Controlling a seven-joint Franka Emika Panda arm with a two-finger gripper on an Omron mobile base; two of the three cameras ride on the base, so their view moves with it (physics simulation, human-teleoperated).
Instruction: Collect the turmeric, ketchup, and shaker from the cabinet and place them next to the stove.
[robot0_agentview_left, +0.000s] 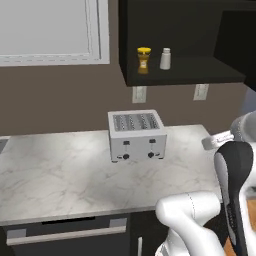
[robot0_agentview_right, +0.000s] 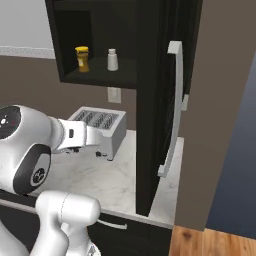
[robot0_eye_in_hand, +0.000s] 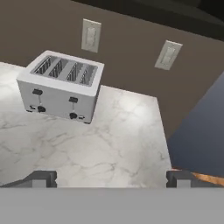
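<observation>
Currently the gripper (robot0_eye_in_hand: 111, 178) hangs over the marble bench (robot0_agentview_left: 60, 175), fingertips (robot0_eye_in_hand: 41, 178) spread wide apart with nothing between them.

Left to right from the gripper, hand view: the silver toaster (robot0_eye_in_hand: 61, 85) stands ahead and to the left, upright on the bench, four slots up, knobs facing the gripper. Above it on the brown wall is one wall outlet (robot0_eye_in_hand: 90, 36); a second outlet (robot0_eye_in_hand: 167, 54) sits ahead and right. Bare marble lies directly below and ahead of the fingertips.

Task items are well above the gripper, on the shelf of the black cabinet (robot0_agentview_left: 200, 30). The turmeric (robot0_agentview_left: 143, 60) stands upright at the left, yellow cap on. The shaker (robot0_agentview_left: 165, 58) stands upright just to its right, near but not touching. Both are well apart from the gripper, up and beyond the toaster.

In the right base view the turmeric (robot0_agentview_right: 82, 58) and shaker (robot0_agentview_right: 112, 59) show in the same order in the open cabinet (robot0_agentview_right: 150, 100); its long silver handle (robot0_agentview_right: 171, 110) hangs further right.
</observation>
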